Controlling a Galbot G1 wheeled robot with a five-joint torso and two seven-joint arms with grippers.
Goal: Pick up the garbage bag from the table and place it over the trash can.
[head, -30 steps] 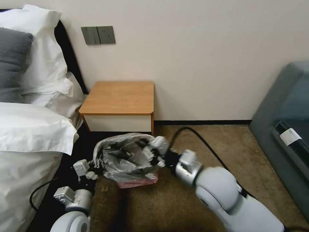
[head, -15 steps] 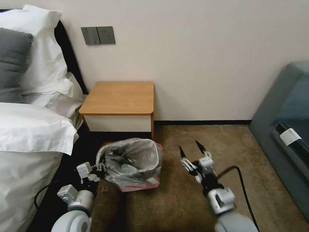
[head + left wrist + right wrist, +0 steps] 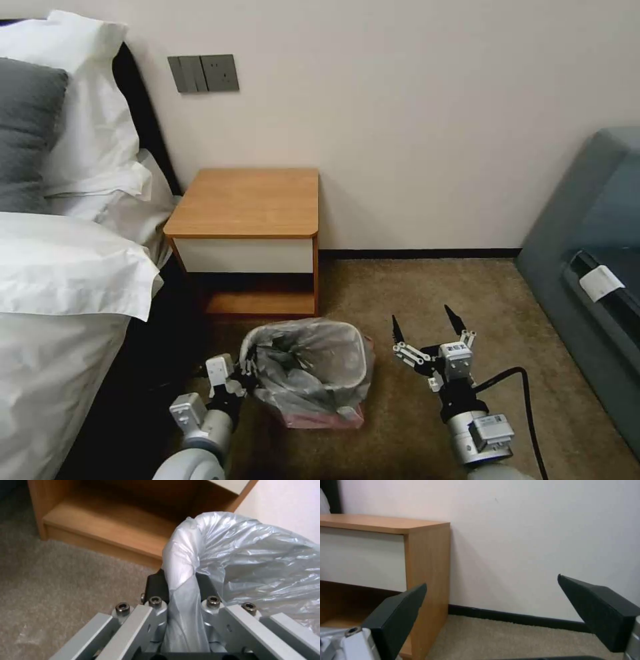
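Left claw [image 3: 245, 373] clamped on garbage bag [image 3: 313, 367] rim over trash can; right claw [image 3: 427, 327] wide open, empty.

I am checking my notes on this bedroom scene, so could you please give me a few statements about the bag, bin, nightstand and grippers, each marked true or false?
1. The thin translucent grey plastic garbage bag lies on the orange-brown wooden nightstand. False: it lines the small beige plastic trash can on the carpet.
2. The left gripper is shut on the bag-covered rim. True.
3. The right gripper holds the bag. False: it is open, apart from the bin.
4. The trash can stands in front of the nightstand. True.
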